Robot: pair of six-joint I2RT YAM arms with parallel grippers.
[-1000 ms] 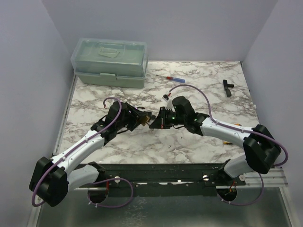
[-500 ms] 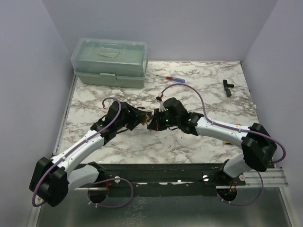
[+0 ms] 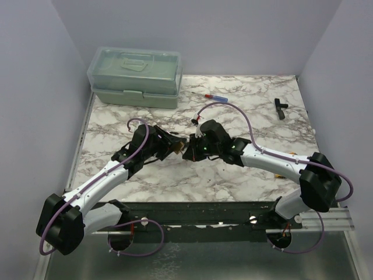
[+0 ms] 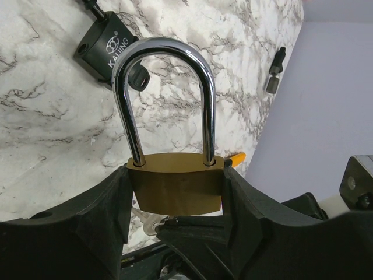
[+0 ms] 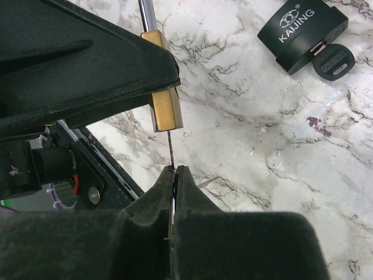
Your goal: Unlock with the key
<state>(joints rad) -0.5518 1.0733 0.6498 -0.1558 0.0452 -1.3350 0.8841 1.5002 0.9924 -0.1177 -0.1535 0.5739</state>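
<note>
Counted: two padlocks, three keys. Brass padlock point(image 4: 175, 189) clamped upright, shackle shut, between left fingers point(image 4: 111, 204), off the desk point(image 5: 262, 146). Black padlock point(image 5: 303, 32) lying flat, black-headed key point(image 5: 333, 60) at its base. Another key point(image 5: 170, 146) pinched in clenched right fingers point(image 5: 187, 201), blade meeting brass underside.

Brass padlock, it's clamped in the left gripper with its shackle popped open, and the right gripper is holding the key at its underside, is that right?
Not quite. The shackle is shut, with both legs seated in the body of the brass padlock, as the left wrist view shows. The rest holds: the left gripper clamps it and the right gripper holds the key at its underside.
</note>
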